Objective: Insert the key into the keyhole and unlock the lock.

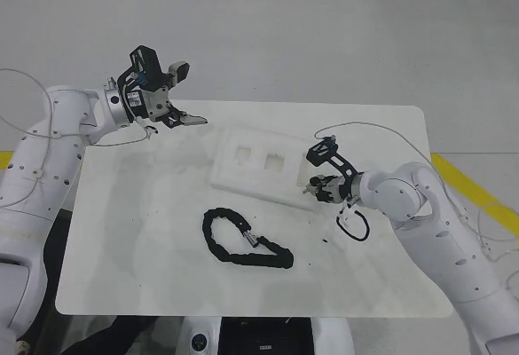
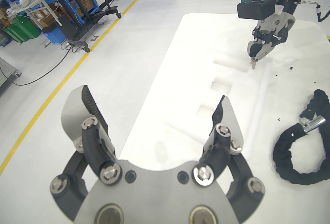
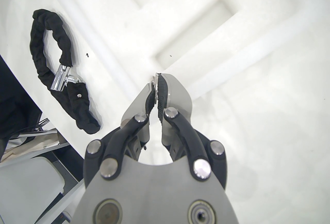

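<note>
**Key** (image 3: 155, 80): a small flat metal blade, pinched between the pressed-together pads of the right end effector (image 3: 154, 86). It hangs tip downward at the right-hand edge of the white foam tray (image 1: 224, 177); whether it touches the foam cannot be told. It is judged light, rigid and smooth. The hold on it is narrow, so the blade could pivot or slip if it meets the keyhole off-axis.

**Chain lock** (image 1: 213, 241): lies in a loose loop on the desk (image 1: 135, 266), just in front of the tray and well apart from the key. The black fabric sleeve looks soft. The chain inside is probably heavy but limp, so the loop would likely shift under a push instead of resisting it.

**Chrome lock cylinder** (image 3: 59, 78): sits where the two chain ends join. It is the one stiff part and is probably slippery. It is the sensible place to take hold, across the barrel, leaving the keyhole end free. Which end carries the keyhole cannot be told.

**Left end effector** (image 2: 154, 106): fingers spread wide and holding nothing. It is above the far left corner of the desk, well apart from the lock.

**Judged stage:** key in hand, lock not yet steadied, insertion not yet begun.
</note>
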